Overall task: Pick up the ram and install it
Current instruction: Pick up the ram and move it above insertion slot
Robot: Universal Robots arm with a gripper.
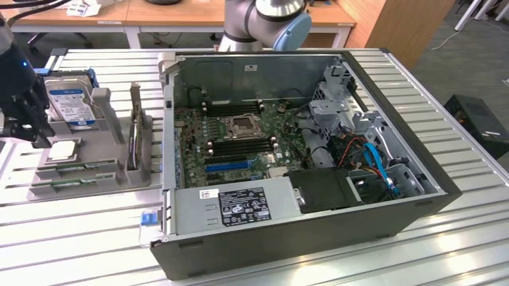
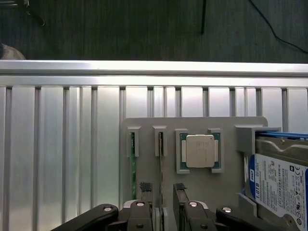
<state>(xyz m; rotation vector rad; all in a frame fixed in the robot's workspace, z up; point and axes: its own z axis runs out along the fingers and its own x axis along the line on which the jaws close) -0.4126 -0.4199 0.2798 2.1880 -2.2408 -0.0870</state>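
Wrist view has the gripper with jaws wide over the ram standing edge-up in the grey holder at the exterior view's left, where a slight offset could well land one jaw on the neighbouring stick.

Table carries PC case twd ext. view's right, w/ parts holder just beside it on ext. view's left. On holder, in a row: hard drive at end far from ext. cam, then CPU chip, then the ram on edge in its slot, then 2nd stick in next slot. Claw over holder, one finger either side of the ram's line. In case: motherboard flat on floor, power supply along near wall.
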